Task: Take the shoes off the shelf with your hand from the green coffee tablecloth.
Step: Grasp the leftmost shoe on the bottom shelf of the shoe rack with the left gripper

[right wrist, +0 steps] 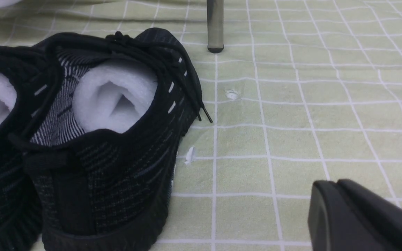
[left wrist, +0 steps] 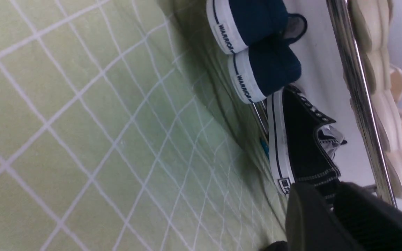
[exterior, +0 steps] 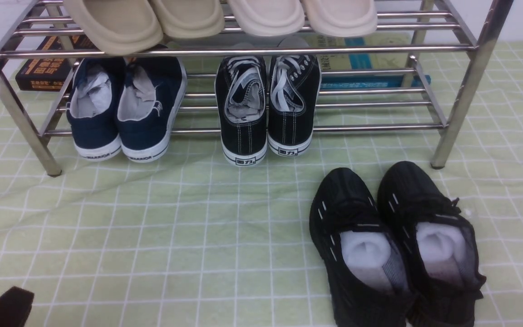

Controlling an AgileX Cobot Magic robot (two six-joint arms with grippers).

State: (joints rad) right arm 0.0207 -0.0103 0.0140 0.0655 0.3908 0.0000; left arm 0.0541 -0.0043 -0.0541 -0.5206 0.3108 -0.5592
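Both end effectors (left wrist: 321, 212) (right wrist: 330, 209) over wrinkled, white-gridded green cloth (exterior: 170, 218), right together, left unclear.

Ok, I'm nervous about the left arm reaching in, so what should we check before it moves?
- Navy slip-ons on the rack's lower tier: ok
- Their heels facing out, nothing in front of them: ok
- Black lace-up sneakers standing apart from the slip-ons: ok
- Black mesh trainers away from the slip-ons: ok
- Cloth lying smooth: not ok, it is wrinkled
- Left jaws at the slip-ons: not ok, they are well short of them
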